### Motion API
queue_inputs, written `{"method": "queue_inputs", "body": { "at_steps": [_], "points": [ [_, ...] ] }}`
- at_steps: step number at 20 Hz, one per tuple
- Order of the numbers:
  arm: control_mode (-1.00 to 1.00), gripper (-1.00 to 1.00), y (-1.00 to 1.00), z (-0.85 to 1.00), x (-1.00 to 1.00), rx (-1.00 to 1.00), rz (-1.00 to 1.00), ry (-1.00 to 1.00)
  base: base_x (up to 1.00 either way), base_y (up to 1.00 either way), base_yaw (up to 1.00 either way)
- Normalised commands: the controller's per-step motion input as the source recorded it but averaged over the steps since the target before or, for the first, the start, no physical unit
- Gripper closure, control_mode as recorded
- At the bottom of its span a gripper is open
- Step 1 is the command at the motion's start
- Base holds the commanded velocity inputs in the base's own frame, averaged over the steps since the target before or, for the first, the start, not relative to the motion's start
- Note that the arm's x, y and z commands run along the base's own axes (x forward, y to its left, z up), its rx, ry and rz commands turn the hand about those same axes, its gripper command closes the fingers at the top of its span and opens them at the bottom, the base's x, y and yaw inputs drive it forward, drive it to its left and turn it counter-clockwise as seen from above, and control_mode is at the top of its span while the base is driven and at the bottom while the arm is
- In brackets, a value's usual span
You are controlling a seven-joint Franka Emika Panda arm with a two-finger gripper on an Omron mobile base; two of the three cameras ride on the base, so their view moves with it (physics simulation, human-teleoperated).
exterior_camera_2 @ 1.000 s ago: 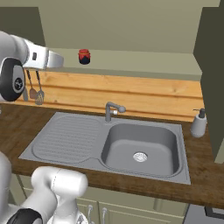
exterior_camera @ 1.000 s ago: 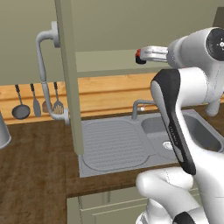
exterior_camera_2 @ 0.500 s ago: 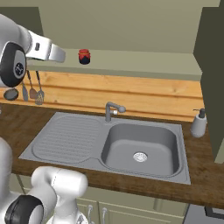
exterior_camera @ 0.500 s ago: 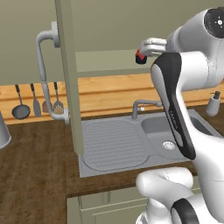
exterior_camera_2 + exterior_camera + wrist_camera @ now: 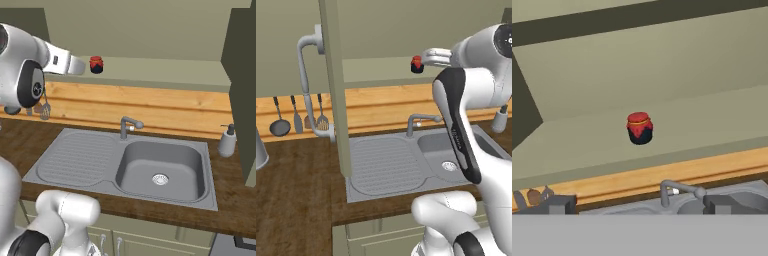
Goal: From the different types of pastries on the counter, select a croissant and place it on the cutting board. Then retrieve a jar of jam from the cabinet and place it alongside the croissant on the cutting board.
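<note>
A small dark jar of jam (image 5: 640,128) with a red cloth lid stands upright on the open cabinet's shelf (image 5: 712,125), above the sink. My gripper (image 5: 647,204) is open and empty, level with the shelf and just short of the jar. From the left base view the jar (image 5: 416,64) sits right at the tip of the gripper (image 5: 426,55). From the right base view the gripper (image 5: 81,65) is just left of the jar (image 5: 96,64). The croissant and the cutting board are out of view.
The open cabinet door (image 5: 333,90) hangs edge-on left of the arm. Below are the grey sink (image 5: 161,167) with its faucet (image 5: 127,125) and drainboard (image 5: 75,157). A soap dispenser (image 5: 226,141) stands at the right. Utensils (image 5: 296,117) hang on the wooden backsplash.
The hand has moved a little closer to the jar along the shelf. The jaws stay open and the jar has not moved.
</note>
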Motion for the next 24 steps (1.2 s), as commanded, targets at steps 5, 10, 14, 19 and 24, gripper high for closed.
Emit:
{"method": "queue_inputs", "body": {
  "at_steps": [5, 10, 14, 19, 24],
  "points": [
    [-1.00, -1.00, -0.32, 0.05, 0.26, 0.09, 0.03, 0.09, 0.00, 0.00, 0.00],
    [-1.00, -1.00, -0.08, 0.11, 0.19, 0.15, 0.05, 0.22, 0.00, 0.00, 0.00],
    [-1.00, -1.00, 0.00, 0.04, 0.18, 0.09, 0.12, 0.05, 0.00, 0.00, 0.00],
    [-1.00, -1.00, 0.00, -0.18, 0.34, 0.00, 0.14, -0.07, 0.00, 0.00, 0.00],
    [-1.00, -1.00, 0.00, -0.19, 0.49, 0.00, 0.13, -0.01, 0.00, 0.00, 0.00]
  ]
}}
